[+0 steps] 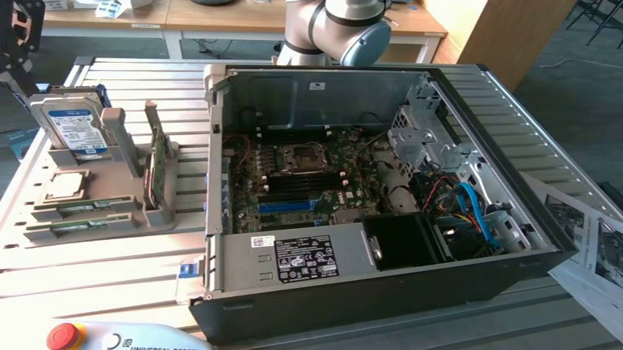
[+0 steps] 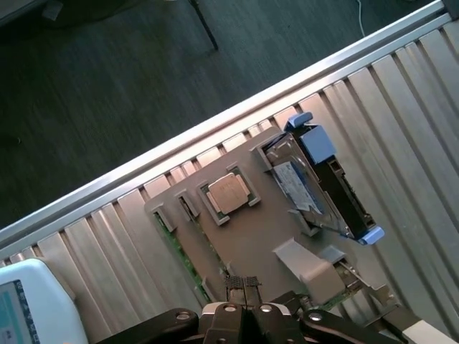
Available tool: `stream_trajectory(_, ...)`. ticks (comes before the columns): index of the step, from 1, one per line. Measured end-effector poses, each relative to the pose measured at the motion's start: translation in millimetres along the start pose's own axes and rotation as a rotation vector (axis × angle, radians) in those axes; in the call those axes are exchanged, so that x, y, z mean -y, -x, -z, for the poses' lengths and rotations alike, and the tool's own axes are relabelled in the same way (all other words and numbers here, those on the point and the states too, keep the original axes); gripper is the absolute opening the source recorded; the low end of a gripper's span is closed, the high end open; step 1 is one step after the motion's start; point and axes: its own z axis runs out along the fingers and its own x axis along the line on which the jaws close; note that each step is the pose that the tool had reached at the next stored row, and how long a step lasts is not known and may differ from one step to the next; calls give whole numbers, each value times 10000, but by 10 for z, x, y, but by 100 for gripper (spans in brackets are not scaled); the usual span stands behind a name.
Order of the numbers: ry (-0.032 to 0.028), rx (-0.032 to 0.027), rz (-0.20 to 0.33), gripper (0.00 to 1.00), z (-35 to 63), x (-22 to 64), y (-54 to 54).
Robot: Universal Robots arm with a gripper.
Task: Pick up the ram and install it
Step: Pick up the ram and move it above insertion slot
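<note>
Long thin green ram stick [image 1: 76,231] lies in slot of grey plastic parts tray [image 1: 117,219], at 9 o'clock from open black computer case [image 1: 389,284] in exterior view. Black gripper [image 2: 244,284] hovers above tray, jaws closed together, holding nothing. Pick-up not yet done; install also left.

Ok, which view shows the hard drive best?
Exterior view: the hard drive stands upright in the tray, blue label facing the camera. Wrist view shows it obliquely from above, label foreshortened.
</note>
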Motion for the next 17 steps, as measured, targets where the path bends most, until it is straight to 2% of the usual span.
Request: stream_trajectory(17,31,-57,1315,10,0,0,0)
